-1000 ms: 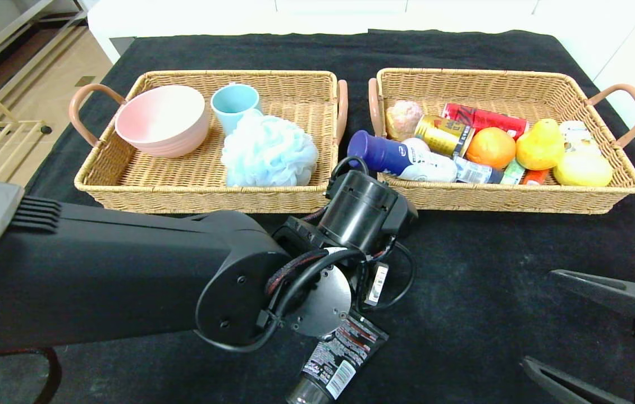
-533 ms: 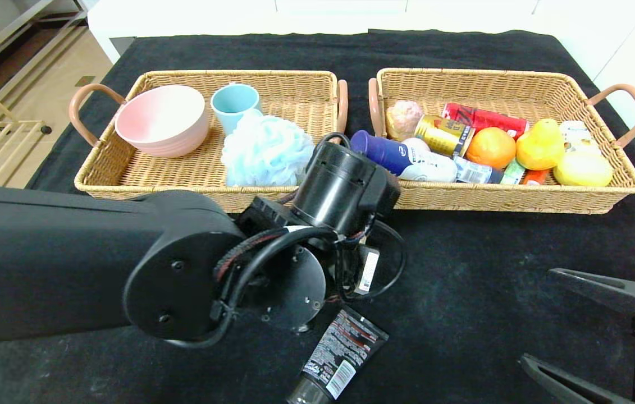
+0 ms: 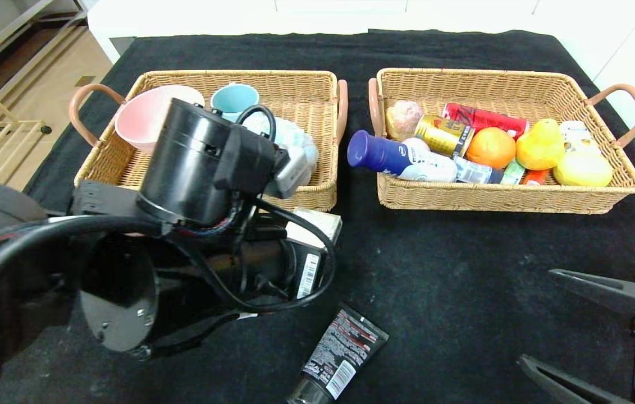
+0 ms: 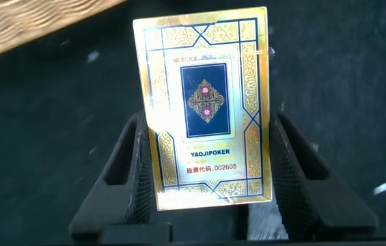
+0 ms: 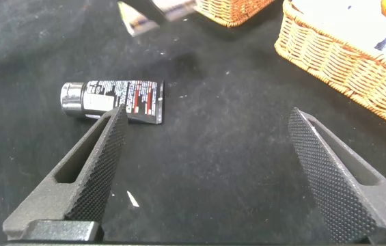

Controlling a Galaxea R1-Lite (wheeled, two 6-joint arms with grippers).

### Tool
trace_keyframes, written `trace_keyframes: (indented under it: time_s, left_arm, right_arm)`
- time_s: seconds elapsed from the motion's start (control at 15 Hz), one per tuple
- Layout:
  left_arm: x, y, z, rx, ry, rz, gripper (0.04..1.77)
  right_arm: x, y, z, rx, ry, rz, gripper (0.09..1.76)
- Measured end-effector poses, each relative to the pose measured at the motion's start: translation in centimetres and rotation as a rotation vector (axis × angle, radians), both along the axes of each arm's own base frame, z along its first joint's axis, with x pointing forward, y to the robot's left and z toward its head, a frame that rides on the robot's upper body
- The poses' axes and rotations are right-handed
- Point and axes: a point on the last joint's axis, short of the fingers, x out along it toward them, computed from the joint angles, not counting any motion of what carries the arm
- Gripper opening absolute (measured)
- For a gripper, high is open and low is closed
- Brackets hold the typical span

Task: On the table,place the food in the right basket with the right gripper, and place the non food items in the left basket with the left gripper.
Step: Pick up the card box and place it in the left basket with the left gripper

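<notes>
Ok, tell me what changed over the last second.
The left gripper, shut on the card box, has lifted and swung to the robot's left, toward the left basket; its arm now hides part of the pink bowl. The black tube, the right basket and the right gripper, open, stayed put.

Right gripper (image 5: 206, 167) fingers (image 5: 93, 171) spread wide, black squeeze tube (image 5: 114, 100) on table (image 5: 220, 198), right basket (image 5: 343, 61) beyond

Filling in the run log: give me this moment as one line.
left gripper: shut on card box, lifted near left basket | right gripper: open, idle over table | black tube: on table
</notes>
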Motion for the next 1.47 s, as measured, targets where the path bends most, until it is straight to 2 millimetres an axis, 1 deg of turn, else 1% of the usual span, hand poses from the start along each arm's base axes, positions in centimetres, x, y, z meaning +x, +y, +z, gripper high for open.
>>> trace_keyframes:
  time_s: [0.27,0.6,0.73,0.87,1.07,1.27,1.47]
  left_arm:
    - [-0.9,3.3,-0.2,-0.013,0.009,0.032,1.03]
    - [-1.1,8.1,2.2,-0.058,-0.072,0.164,1.03]
    - [-0.7,10.0,2.8,-0.070,-0.097,0.239,1.03]
    - [0.0,11.6,3.1,-0.079,-0.112,0.311,1.03]
    - [1.9,13.2,4.4,-0.128,-0.167,0.365,1.03]
    - [4.1,13.8,5.1,-0.151,-0.229,0.400,1.03]
    - [6.5,13.8,5.0,-0.142,-0.293,0.411,1.03]
  right_arm:
    - [0.0,0.0,-0.1,-0.003,0.004,0.000,1.71]
    - [0.2,0.1,-0.2,-0.006,0.013,0.000,1.71]
    - [0.2,0.1,-0.2,-0.006,0.013,0.000,1.71]
    - [0.2,0.1,-0.2,-0.006,0.011,-0.002,1.71]
    - [0.2,0.1,-0.2,-0.005,0.010,-0.002,1.71]
    - [0.2,0.1,-0.1,-0.004,0.009,-0.002,1.71]
    - [0.2,0.1,-0.2,-0.005,0.009,0.000,1.71]
